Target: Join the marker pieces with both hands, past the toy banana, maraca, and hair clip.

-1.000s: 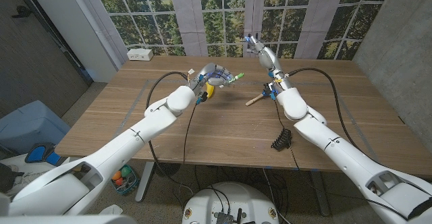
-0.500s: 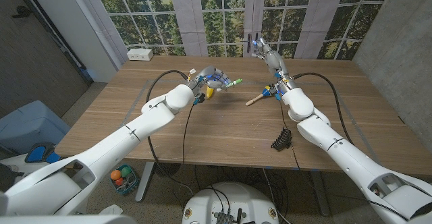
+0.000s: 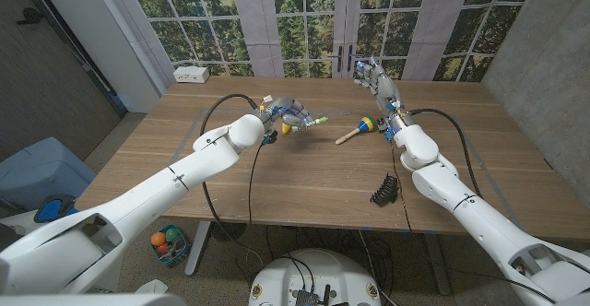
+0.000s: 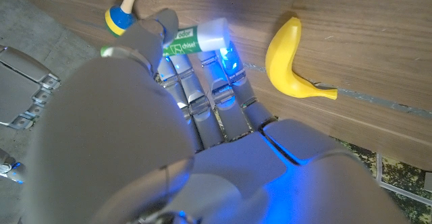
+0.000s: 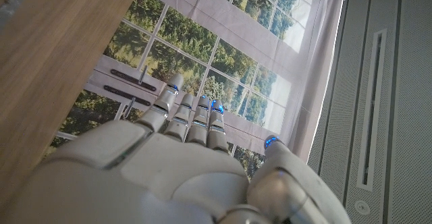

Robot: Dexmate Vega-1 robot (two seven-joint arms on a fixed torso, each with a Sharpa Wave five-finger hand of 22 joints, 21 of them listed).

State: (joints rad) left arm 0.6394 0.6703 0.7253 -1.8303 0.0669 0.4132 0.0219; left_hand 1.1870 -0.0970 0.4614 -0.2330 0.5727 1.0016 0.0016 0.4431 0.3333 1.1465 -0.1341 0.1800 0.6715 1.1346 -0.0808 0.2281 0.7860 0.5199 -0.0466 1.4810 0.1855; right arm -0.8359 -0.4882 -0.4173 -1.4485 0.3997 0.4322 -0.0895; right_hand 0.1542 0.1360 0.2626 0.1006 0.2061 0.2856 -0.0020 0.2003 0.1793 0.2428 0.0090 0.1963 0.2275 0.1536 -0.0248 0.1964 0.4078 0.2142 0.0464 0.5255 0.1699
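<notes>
- Your left hand [image 3: 289, 113] grips the marker [image 3: 313, 120] over the far middle of the table [image 3: 304, 172], its green-and-white end poking out to the right.
- Your right hand [image 3: 376, 77] is raised at the far edge, fingers [image 5: 192, 116] straight and close together, holding nothing.
- The maraca [image 3: 356, 131] lies between your hands.
- The banana [image 4: 292, 61] lies on the wood beside your left hand.
- The hair clip [image 3: 383, 190] sits near the front right.
</notes>
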